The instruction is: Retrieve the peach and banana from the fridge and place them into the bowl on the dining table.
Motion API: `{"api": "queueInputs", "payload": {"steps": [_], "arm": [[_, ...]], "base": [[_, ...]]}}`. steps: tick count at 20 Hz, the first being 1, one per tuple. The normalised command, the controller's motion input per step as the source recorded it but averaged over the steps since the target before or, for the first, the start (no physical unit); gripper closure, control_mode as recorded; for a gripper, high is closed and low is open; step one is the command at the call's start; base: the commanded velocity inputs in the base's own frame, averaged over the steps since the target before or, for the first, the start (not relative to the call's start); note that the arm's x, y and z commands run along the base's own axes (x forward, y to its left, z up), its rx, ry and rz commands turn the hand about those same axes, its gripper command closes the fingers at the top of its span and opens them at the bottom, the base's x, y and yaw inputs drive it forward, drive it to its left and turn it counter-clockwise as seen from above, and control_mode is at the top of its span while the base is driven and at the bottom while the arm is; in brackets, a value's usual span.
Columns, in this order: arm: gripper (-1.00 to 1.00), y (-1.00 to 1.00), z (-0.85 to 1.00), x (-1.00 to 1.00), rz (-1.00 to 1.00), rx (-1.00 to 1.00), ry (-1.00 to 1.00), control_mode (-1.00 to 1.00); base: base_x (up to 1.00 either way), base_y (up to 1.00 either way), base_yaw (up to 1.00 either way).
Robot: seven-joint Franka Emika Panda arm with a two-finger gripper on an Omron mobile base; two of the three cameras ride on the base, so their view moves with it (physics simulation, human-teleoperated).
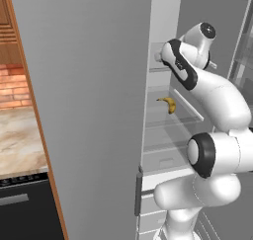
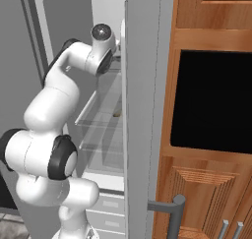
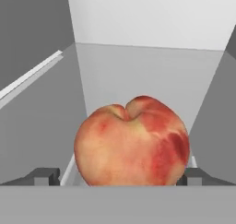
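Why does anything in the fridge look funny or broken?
Nothing stands out. The peach sits whole between the open pincer tips, and the banana lies on a glass shelf inside the open fridge. No spills or damage.

The peach (image 3: pixel 132 142), reddish-orange with darker red blotches on its right side, sat low in the centre of the hand view, cleft upward, on a fridge (image 1: pixel 89 110) shelf. The curved yellow banana (image 1: pixel 168 103) lay on a glass shelf, centre right of the left base view. The grey fridge stood open.
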Motion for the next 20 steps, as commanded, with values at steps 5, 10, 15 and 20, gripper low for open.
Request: {"api": "queueInputs", "payload": {"steps": [5,10,15,20], "arm": [[-1.00,-0.09,-0.20,0.29,0.00,-0.03,0.00,-1.00],[-1.00,-0.02,-0.02,0.36,0.00,0.00,0.00,-1.00],[-1.00,0.00,-0.08,0.33,0.00,0.00,0.00,-1.00],[-1.00,0.00,-0.37,0.16,0.00,0.00,0.00,-1.00]], "base": [[0.00,0.00,0.00],[0.00,0.00,0.00],[0.00,0.00,0.00],[0.00,0.00,0.00]]}}
